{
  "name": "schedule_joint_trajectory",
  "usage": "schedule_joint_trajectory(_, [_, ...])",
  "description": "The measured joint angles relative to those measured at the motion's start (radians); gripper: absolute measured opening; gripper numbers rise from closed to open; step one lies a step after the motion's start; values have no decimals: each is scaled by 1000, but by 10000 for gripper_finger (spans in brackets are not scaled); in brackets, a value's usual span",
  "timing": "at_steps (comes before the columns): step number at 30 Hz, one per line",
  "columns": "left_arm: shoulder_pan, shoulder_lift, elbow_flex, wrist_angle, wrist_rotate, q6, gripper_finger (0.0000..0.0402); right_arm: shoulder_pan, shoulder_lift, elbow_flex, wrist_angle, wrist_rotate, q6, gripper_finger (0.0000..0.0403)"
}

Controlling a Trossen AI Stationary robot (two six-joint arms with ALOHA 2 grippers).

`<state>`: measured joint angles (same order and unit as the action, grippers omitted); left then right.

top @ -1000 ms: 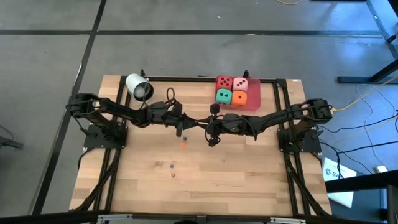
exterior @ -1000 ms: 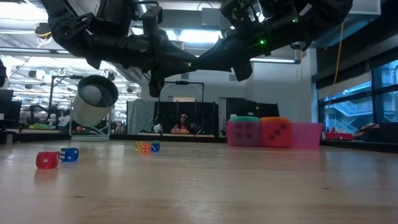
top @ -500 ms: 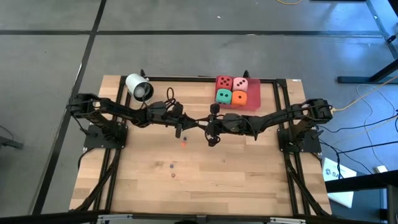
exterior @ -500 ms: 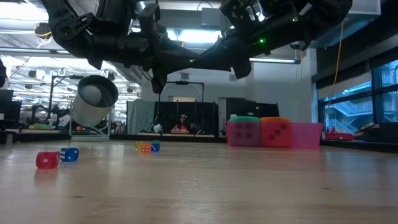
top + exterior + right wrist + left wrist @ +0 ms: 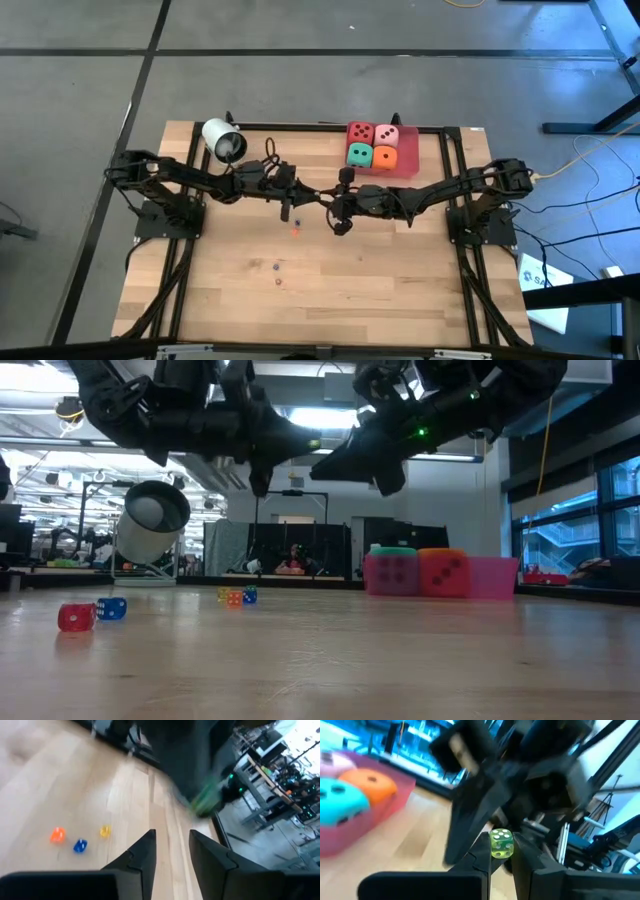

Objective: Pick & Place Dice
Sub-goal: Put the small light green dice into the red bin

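Four soft dice, red (image 5: 360, 133), pink (image 5: 386, 135), green (image 5: 359, 155) and orange (image 5: 385, 157), sit square in the red tray (image 5: 407, 165), pips up. Beside the tray, above mid-table, the left gripper (image 5: 501, 854) pinches a small yellow-green die (image 5: 501, 843), seen best in its wrist view. The right gripper (image 5: 171, 845) stands parted, empty.

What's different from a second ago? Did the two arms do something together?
The arms, tips together before, drew slightly apart in mid-air. The left hand pinches a small yellow-green die; the right hand is open and empty, so it probably passed the die over. The big dice, red tray and white cylinder stayed put.
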<state>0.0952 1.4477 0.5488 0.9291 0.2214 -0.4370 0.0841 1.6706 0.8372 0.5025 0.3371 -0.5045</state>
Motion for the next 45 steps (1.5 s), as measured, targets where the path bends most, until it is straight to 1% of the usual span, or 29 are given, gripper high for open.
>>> schedule_joint_trajectory(4, [0,-16,-2,-13,16,33,29,2,-1,0,5,12,6,130])
schedule_joint_trajectory(8, [0,-21,-2,-19,39,53,29,6,-25,1,4,19,32,163])
schedule_joint_trajectory(12, [0,-21,-3,-46,40,101,29,6,-103,1,-90,68,65,207])
schedule_joint_trajectory(16, [0,-21,2,-63,39,172,29,5,-198,1,-249,97,132,245])
schedule_joint_trajectory(18, [0,-21,26,-119,31,221,29,5,-244,-4,-314,91,172,257])
schedule_joint_trajectory(20, [0,-21,69,-203,11,274,29,5,-289,-27,-322,82,209,264])
schedule_joint_trajectory(22, [0,-21,125,-321,-18,340,29,5,-335,-66,-308,71,238,267])
schedule_joint_trajectory(24, [0,-20,182,-437,-20,405,29,5,-392,-119,-297,70,279,266])
schedule_joint_trajectory(26, [0,-20,231,-507,-21,469,29,2,-446,-179,-237,58,328,264])
schedule_joint_trajectory(28, [0,-20,266,-542,-25,516,29,-1,-499,-248,-160,23,375,260])
schedule_joint_trajectory(30, [-1,-20,292,-578,-61,567,29,-3,-548,-319,-69,-17,425,257])
schedule_joint_trajectory(33, [0,-18,322,-612,-142,651,29,-20,-600,-420,106,-107,511,252])
schedule_joint_trajectory(36, [1,-2,347,-613,-205,736,29,-48,-609,-509,279,-186,598,249])
schedule_joint_trajectory(39, [11,32,386,-609,-219,797,29,-87,-609,-581,415,-249,691,247])
schedule_joint_trajectory(42, [23,83,435,-612,-219,841,29,-129,-608,-628,491,-309,770,246])
schedule_joint_trajectory(45, [26,143,487,-616,-219,888,29,-171,-608,-641,515,-369,834,246])
